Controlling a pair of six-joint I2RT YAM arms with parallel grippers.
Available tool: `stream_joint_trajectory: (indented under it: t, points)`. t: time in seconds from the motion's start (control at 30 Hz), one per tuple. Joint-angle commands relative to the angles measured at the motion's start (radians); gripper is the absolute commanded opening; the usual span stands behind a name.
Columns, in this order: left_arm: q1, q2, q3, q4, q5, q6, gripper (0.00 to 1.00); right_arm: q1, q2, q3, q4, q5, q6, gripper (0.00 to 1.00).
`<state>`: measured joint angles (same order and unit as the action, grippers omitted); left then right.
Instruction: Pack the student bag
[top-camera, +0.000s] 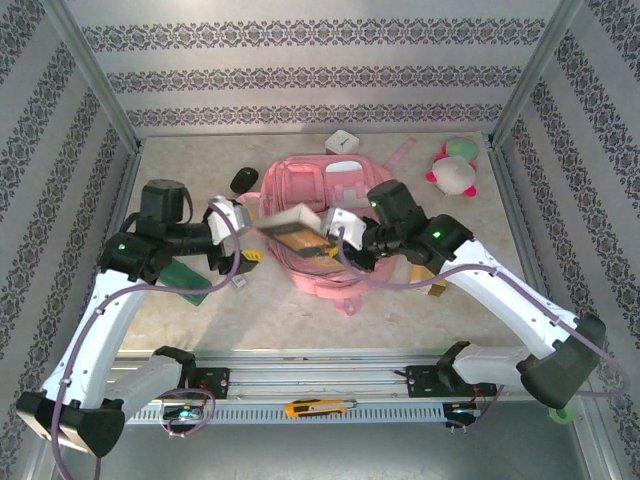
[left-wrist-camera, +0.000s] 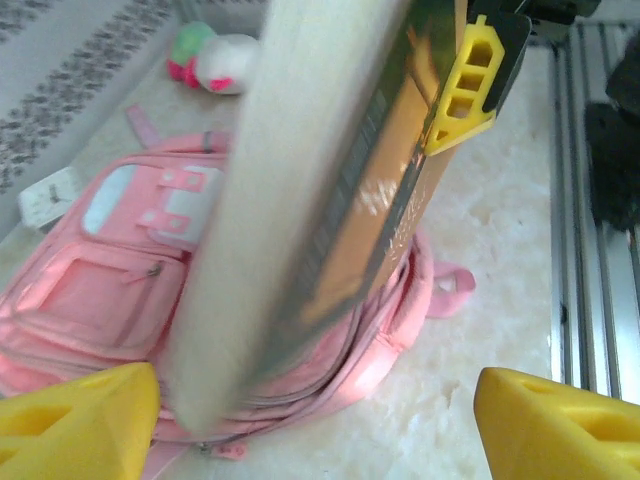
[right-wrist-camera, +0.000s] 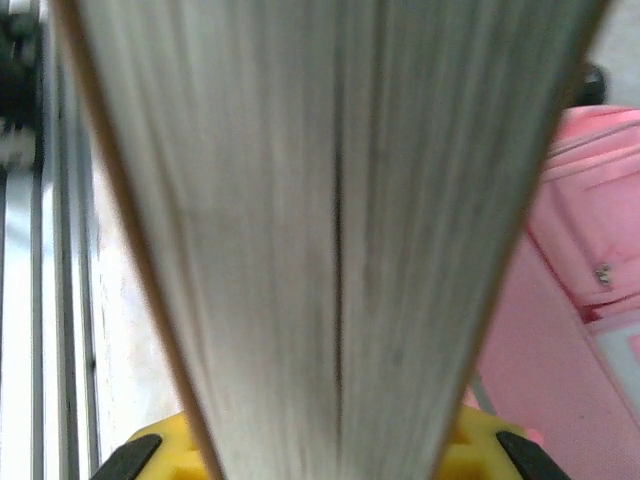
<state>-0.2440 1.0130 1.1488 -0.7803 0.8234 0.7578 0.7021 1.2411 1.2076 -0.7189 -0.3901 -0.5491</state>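
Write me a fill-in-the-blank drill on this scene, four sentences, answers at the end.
1. The right gripper is shut on the ___.
2. The left gripper has its jaws ___.
3. The book is held above the ___ bag.
4. The plush lies on the ___, apart from the bag.
Missing words: book; open; pink; table.

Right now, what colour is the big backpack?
The student bag is pink, clearest in the left wrist view.

table bears student bag (pink), plush toy.
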Motion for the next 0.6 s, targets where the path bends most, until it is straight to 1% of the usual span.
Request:
stream_joint_trajectory:
  t: [0.0,0.07,0.13,0.2,0.23,0.33,0.4,0.43,0.47,0.5,0.53,0.57]
  points:
    - [-0.074,0.046,0.028,-0.105,-0.085,0.169,0.87,0.033,0.031,0.061,-0.059,0.034,-0.209,0.0]
    - [-0.107,0.064,0.029,-0.104,-0.101,0.181,0.89,0.05,0.058,0.084,-0.076,0.039,-0.238,0.0]
    - [-0.128,0.073,0.02,-0.069,-0.098,0.157,0.89,0.057,0.081,0.103,-0.086,0.036,-0.251,0.0]
    - [-0.147,0.077,0.02,-0.049,-0.067,0.139,0.87,0.061,0.103,0.118,-0.091,0.029,-0.253,0.0]
    - [-0.156,0.08,0.024,-0.039,-0.046,0.122,0.83,0.06,0.112,0.125,-0.09,0.02,-0.245,0.0]
    - [-0.196,0.094,0.029,-0.038,-0.028,0.1,0.68,0.052,0.127,0.135,-0.076,-0.02,-0.23,0.0]
    - [-0.203,0.095,0.028,-0.028,-0.002,0.072,0.46,0.041,0.122,0.122,-0.044,-0.049,-0.213,0.0]
    - [-0.203,0.089,0.024,-0.021,0.012,0.054,0.32,0.028,0.113,0.109,-0.022,-0.074,-0.199,0.03]
    - [-0.203,0.082,0.019,-0.009,0.015,0.037,0.22,0.011,0.1,0.092,0.002,-0.106,-0.183,0.1]
    - [-0.203,0.073,0.01,0.007,0.015,0.021,0.14,-0.008,0.082,0.072,0.027,-0.133,-0.166,0.2]
    - [-0.202,0.061,0.001,0.034,0.016,-0.001,0.03,-0.034,0.056,0.044,0.056,-0.17,-0.155,0.34]
    - [-0.199,0.052,-0.008,0.065,0.023,-0.025,0.0,-0.059,0.025,-0.001,0.106,-0.182,-0.116,0.49]
